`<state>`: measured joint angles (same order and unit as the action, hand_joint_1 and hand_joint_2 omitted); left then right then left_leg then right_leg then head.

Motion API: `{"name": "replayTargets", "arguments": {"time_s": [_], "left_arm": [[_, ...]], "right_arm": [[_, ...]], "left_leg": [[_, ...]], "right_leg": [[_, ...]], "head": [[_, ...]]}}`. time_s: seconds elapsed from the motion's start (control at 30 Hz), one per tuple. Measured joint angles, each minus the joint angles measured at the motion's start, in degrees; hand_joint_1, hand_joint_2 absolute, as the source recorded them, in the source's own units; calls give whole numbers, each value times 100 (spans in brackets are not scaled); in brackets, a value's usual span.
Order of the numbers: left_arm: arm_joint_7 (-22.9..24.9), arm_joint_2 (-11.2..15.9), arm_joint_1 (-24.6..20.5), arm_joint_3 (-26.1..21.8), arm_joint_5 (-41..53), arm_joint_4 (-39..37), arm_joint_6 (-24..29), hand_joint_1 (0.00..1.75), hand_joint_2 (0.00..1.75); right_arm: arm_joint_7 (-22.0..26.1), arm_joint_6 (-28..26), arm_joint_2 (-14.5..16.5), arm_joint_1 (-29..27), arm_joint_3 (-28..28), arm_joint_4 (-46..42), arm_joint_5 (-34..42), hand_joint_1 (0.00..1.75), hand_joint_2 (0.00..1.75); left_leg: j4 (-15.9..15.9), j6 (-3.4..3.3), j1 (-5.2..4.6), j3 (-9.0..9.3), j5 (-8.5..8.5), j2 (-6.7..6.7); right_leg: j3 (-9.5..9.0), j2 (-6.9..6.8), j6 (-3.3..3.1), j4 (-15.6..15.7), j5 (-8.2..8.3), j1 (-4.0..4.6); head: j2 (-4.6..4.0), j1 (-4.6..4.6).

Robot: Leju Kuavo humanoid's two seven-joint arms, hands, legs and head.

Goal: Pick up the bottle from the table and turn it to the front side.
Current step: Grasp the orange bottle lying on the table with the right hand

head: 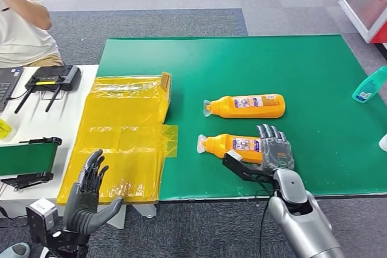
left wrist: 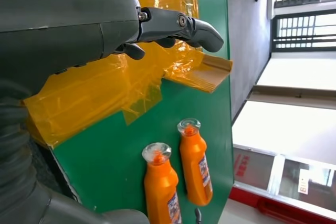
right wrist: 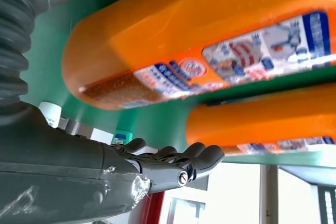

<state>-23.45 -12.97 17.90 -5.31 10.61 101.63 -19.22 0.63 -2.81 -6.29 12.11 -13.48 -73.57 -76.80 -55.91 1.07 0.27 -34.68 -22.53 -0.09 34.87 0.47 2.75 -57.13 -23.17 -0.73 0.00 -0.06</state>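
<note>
- Lying on its side on the green table (head: 319,77): near bottle (head: 230,145), cap leftward.
- Right robot hand (head: 274,149): fingers spread over bottle's base end, nothing grasped.
- Left robot hand (head: 89,194): released, well apart.

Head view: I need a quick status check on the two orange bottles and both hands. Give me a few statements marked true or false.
1. Both orange bottles lie on their sides on the green mat. True.
2. The right hand is at the base end of the nearer orange bottle. True.
3. The farther orange bottle stands upright. False: it lies flat, cap toward the yellow plastic sheet.
4. The left hand holds a bottle. False: it holds nothing, fingers apart.
</note>
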Motion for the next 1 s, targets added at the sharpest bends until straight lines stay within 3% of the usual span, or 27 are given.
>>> {"name": "replayTargets", "arguments": {"time_s": [0.3,0.63,0.87,0.9,1.0], "left_arm": [[0,119,-44,164,-91,-119,111,0,175],[-1,192,-54,247,-82,-137,183,0,175],[-34,261,-46,286,-111,-137,179,0,175],[-46,268,-39,297,-115,-137,188,0,175],[-76,287,-4,314,-164,-135,213,0,175]], "right_arm": [[-2,19,-105,402,-119,803,32,0,175],[65,63,-188,588,-192,1081,70,0,175],[422,388,-368,707,-278,1184,559,0,175],[442,396,-396,714,-297,1188,604,11,175],[513,432,-471,709,-347,1186,840,123,175]], "left_leg": [[0,0,0,1,0,0],[0,-1,0,5,2,0],[0,-4,0,16,5,0],[0,-4,0,18,5,0],[0,-5,0,21,5,0]], "right_leg": [[0,0,-1,0,1,0],[-4,0,2,0,5,0],[-16,0,3,1,8,0],[-17,-1,3,1,8,0],[-19,0,3,1,8,0]], "head": [[0,-1],[0,-1],[0,-1],[0,-1],[0,-1]]}}
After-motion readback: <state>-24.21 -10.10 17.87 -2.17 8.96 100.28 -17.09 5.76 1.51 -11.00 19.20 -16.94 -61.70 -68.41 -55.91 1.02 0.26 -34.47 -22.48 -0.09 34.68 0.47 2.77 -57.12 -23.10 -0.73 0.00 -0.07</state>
